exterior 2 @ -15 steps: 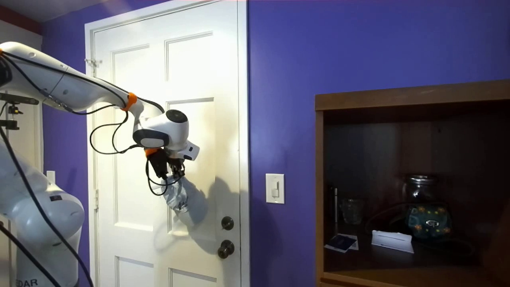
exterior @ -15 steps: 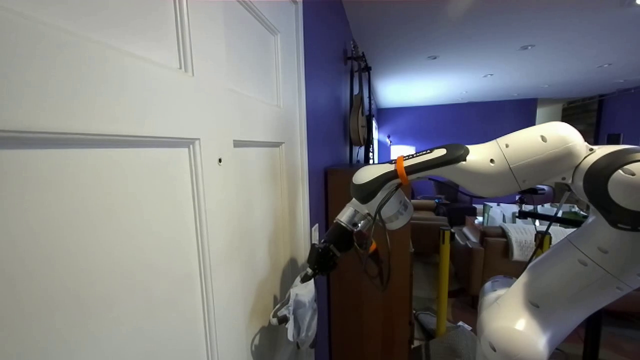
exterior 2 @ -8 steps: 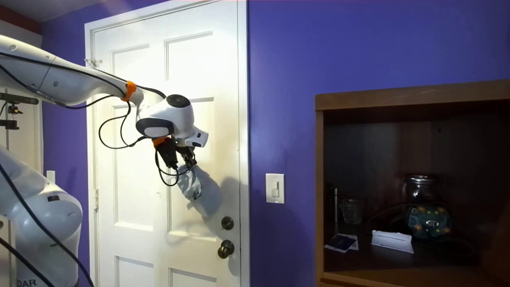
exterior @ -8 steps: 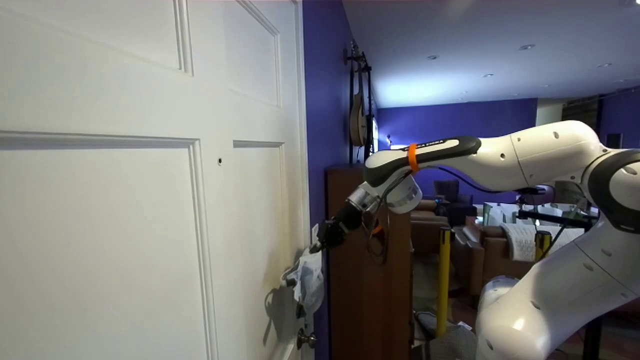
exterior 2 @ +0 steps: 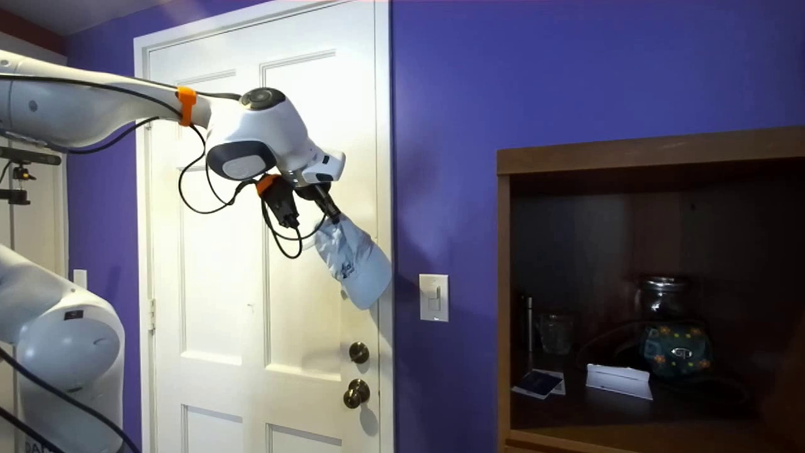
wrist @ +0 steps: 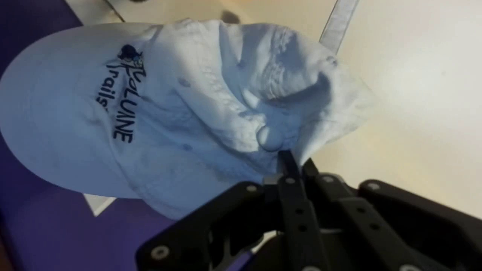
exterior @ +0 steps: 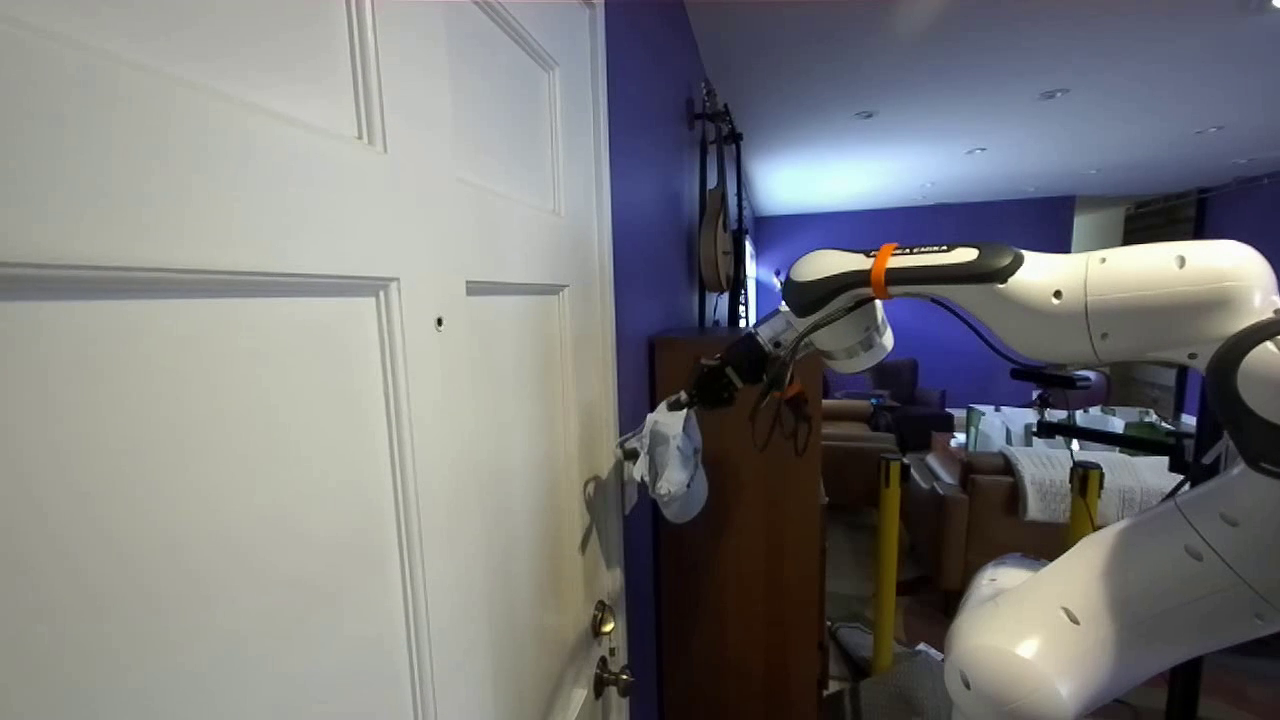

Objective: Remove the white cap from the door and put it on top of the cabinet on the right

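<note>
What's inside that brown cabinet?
The cabinet holds a jar, a glass, a slim upright object, a flowered bag, a white card and papers; the bag hides the jar's bottom.

A purple wall [exterior: 650, 240] runs from near to far, with a guitar [exterior: 716, 250] hanging on it and, in an exterior view, a white light switch [exterior 2: 434, 297]. Another purple wall [exterior: 980, 222] closes the far end. Small round lights [exterior: 1053, 94] dot the ceiling [exterior: 900, 60], brightest toward far left. A dark armchair [exterior: 893, 378] stands far back; nearer, to the right, a pale cloth [exterior: 1120, 490] covers a brown sofa [exterior: 985, 515]. A yellow post [exterior: 887, 560] rises left of it.
</note>
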